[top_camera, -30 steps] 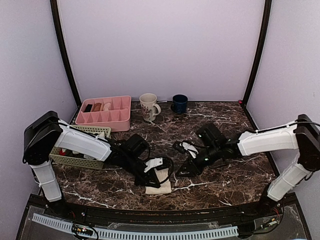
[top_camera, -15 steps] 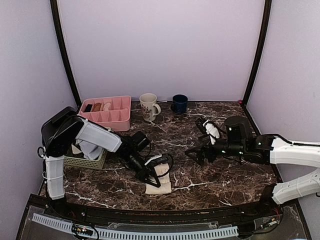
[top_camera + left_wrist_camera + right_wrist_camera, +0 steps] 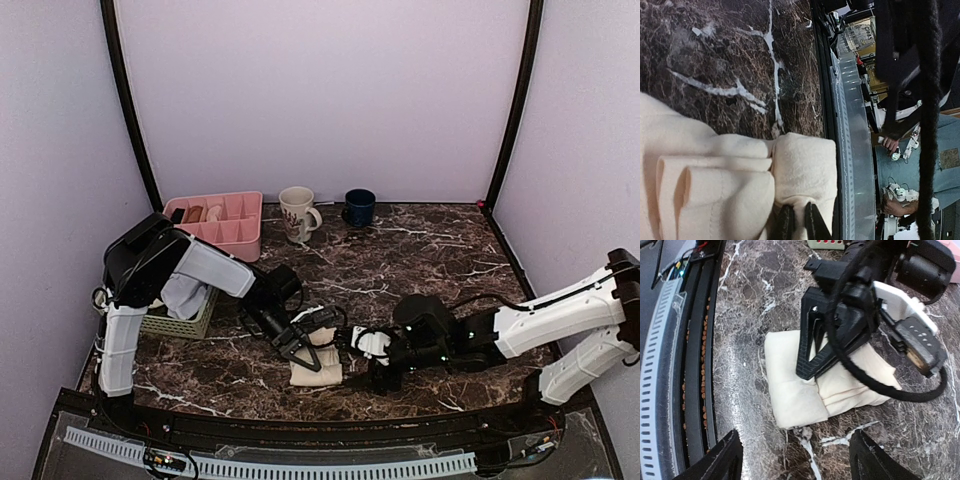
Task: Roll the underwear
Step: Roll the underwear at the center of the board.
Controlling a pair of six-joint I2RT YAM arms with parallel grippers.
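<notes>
roll looks half done: the narrow left pincer (image 3: pixel 799 220) pinches the cream-beige soft fabric underwear (image 3: pixel 800 390); the wide right pincer (image 3: pixel 796 456), just beside it, should next press the fold.

The marble table (image 3: pixel 440 260) carries a pink tray (image 3: pixel 212 246), a cream mug (image 3: pixel 296 213) and a blue mug (image 3: pixel 359 206) along its far edge. A green basket (image 3: pixel 185 325) sits at its left edge and the underwear (image 3: pixel 318 370) near its front edge.

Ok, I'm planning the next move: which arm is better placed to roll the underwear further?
Left, probably. The left gripper is shut on a fold of the underwear, so it can turn the fabric; the right gripper stands open short of the bundle, gripping nothing.
</notes>
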